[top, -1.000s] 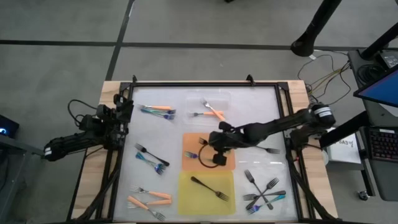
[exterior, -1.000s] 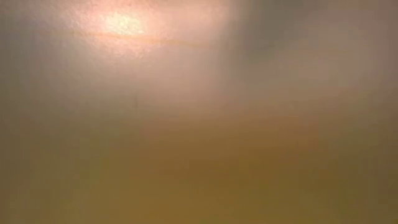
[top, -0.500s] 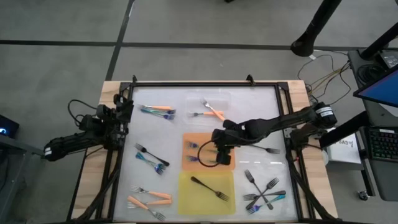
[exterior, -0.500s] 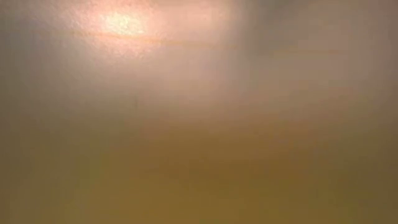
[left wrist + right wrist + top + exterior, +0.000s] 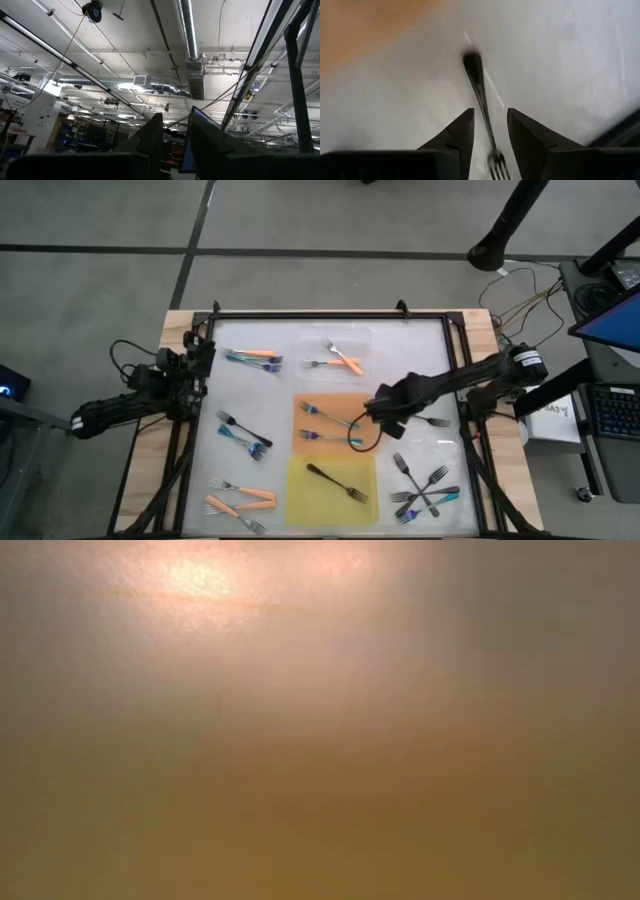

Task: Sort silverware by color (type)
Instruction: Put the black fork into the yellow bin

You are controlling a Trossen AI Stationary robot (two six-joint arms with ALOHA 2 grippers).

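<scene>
Two teal forks [image 5: 322, 423] are lying on the orange tray [image 5: 303, 446]. The right tool [image 5: 375, 416] is hovering beside it, fingers parted and empty, over a black fork [image 5: 479, 85]. The left tool [image 5: 200, 358] is waiting at the counter's [image 5: 420, 350] edge; its fingers are parted and empty.

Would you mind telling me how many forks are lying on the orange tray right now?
2: both teal-handled forks lie on the orange tray, one nearer the clear tray, the other nearer the yellow tray.
</scene>
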